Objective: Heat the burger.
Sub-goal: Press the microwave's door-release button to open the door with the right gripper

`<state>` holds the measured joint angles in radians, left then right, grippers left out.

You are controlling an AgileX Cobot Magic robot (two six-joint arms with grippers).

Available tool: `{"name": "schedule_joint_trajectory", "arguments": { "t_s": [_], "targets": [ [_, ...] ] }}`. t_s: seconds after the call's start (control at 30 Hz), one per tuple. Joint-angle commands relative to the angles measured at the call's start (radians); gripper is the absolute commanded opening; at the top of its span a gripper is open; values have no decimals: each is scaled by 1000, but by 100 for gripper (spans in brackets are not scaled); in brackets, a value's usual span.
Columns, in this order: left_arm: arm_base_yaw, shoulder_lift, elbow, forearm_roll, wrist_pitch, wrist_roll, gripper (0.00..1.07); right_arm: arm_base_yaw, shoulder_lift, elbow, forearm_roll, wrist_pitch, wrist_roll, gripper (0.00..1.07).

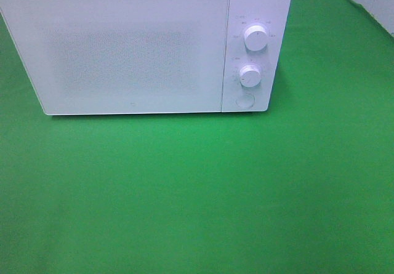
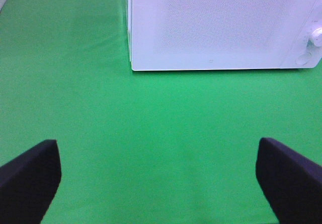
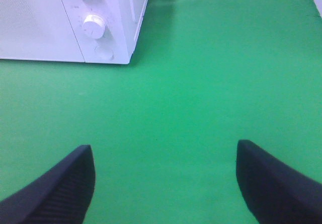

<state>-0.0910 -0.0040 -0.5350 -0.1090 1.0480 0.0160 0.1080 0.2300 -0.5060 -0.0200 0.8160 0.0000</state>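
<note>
**Burger: not seen in any view; microwave shut on green bench**

Burger: location cannot be told. It shows in no camera view, and the frosted door gives no sight of the microwave's inside.

Microwave (image 1: 132, 52): white, box-shaped, in the upper left and centre of the exterior view, standing square on the bench (image 1: 197, 194). Door (image 1: 117, 55): shut, flush with the front, with a speckled frosted panel.

Control strip, right of the door, top to bottom:
- upper dial (image 1: 255, 38), white, round
- lower dial (image 1: 250, 75), white, round, slightly smaller
- button (image 1: 245, 101), round, at the bottom corner

Bench: covered in plain green cloth that fills the lower half of the exterior view and runs on past both sides of the microwave.

Left jaws: wide apart with nothing between them. The dark pads (image 2: 30, 181) hang over bare green cloth, well apart from the microwave's door side.

Right jaws: wide apart with nothing between them. The dark ribbed pads (image 3: 60, 186) hang over bare green cloth, well apart from the microwave's dial corner.
</note>
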Motion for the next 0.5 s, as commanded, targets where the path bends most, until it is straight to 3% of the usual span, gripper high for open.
{"name": "schedule_joint_trajectory", "arguments": {
  "t_s": [0.03, 0.2, 0.5],
  "targets": [
    [0, -18, 2, -1, -9, -1, 98, -13, -57, -8, 5, 14, -6, 76],
    [0, -18, 2, -1, -9, -1, 98, -13, -119, 5, 0, 130, 0, 76],
    [0, -18, 2, -1, -9, -1, 98, -13, -264, 15, 0, 142, 0, 76]
  ]
}}
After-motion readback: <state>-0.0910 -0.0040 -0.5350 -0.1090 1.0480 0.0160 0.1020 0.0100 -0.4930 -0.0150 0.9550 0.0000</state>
